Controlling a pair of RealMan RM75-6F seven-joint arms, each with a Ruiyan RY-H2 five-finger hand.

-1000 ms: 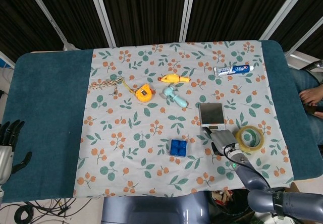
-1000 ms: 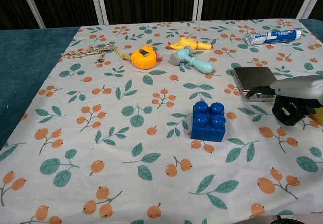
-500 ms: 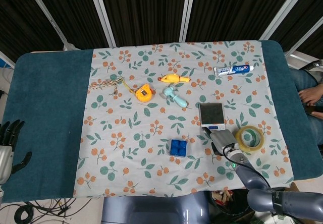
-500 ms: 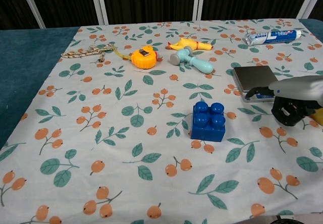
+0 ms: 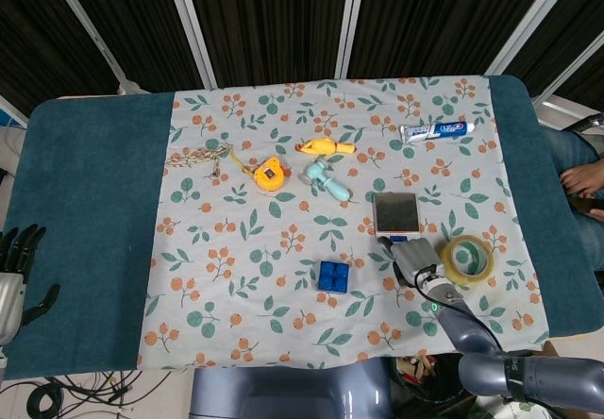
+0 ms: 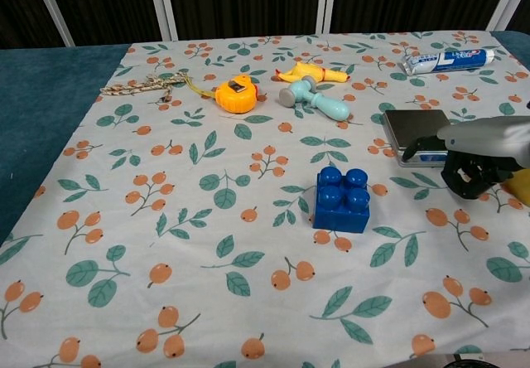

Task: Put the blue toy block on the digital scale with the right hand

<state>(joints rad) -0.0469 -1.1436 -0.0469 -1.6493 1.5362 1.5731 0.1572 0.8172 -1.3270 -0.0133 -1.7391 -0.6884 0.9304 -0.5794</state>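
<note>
You see a blue toy block (image 6: 341, 200) on a white cloth (image 6: 207, 219) patterned with orange berries and green leaves, spread over the teal desk (image 5: 85, 202); the digital scale (image 6: 416, 132) is silver-grey.

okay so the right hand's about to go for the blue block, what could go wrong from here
The right hand hovers at the near edge of the digital scale, so swinging across to the blue toy block might nudge the scale. The tape roll sits just beside that hand and could get bumped. The block is small, so it may slip.
</note>
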